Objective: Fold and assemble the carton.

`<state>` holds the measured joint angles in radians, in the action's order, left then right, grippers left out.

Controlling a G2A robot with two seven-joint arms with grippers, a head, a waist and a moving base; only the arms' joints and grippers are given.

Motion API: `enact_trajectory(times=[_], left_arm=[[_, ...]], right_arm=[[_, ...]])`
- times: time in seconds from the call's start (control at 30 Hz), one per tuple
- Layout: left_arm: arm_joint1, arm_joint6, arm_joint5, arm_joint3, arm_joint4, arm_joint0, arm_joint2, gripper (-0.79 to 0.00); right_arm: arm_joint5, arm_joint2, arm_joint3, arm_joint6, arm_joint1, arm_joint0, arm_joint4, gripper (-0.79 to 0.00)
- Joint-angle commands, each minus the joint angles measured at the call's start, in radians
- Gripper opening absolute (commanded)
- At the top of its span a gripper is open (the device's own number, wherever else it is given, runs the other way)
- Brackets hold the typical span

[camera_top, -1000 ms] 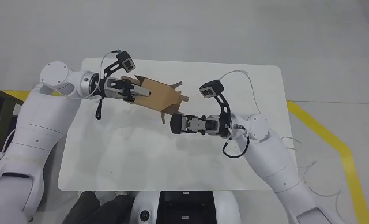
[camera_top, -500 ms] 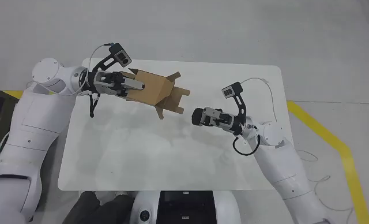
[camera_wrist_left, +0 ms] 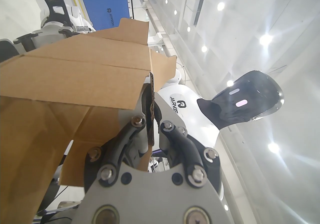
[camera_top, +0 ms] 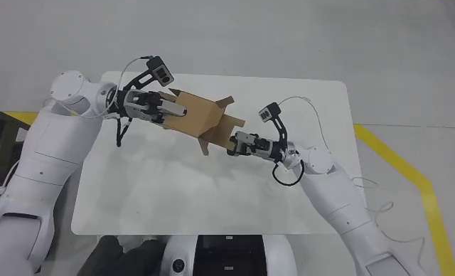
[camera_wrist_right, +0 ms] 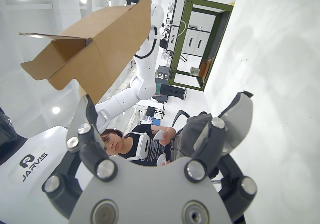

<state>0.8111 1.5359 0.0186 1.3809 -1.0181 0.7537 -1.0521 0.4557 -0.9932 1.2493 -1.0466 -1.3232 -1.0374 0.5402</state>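
Cardboard carton lies slantwise left of centre in the upper half of the top view, above the white surface. It is a brown rectangular sleeve, and the flaps at the end nearer the frame's middle are spread open. The left tool meets its other end from the left side of the frame. In the left wrist view its two fingers are pressed together on a thin edge of cardboard, so it is clamped on the carton. The right tool comes in from the right and sits just at the lowest flap of the open end, near the frame's centre. The right wrist view shows its fingers spread wide apart with nothing between them. One fingertip is just beside a corner of the carton, but I cannot tell whether it touches.
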Motion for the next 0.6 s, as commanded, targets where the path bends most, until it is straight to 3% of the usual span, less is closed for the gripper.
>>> enact_trajectory(times=[0.0,0.57], left_arm=[[0.003,0.000,-0.001,0.000,0.002,-0.003,0.010,-0.785],[0.018,0.000,-0.016,0.002,0.066,-0.003,0.039,-0.785]], right_arm=[[0.003,0.007,-0.005,0.000,-0.002,0.007,-0.002,-0.006],[0.010,0.046,0.014,-0.005,-0.014,0.030,-0.009,-0.058]])
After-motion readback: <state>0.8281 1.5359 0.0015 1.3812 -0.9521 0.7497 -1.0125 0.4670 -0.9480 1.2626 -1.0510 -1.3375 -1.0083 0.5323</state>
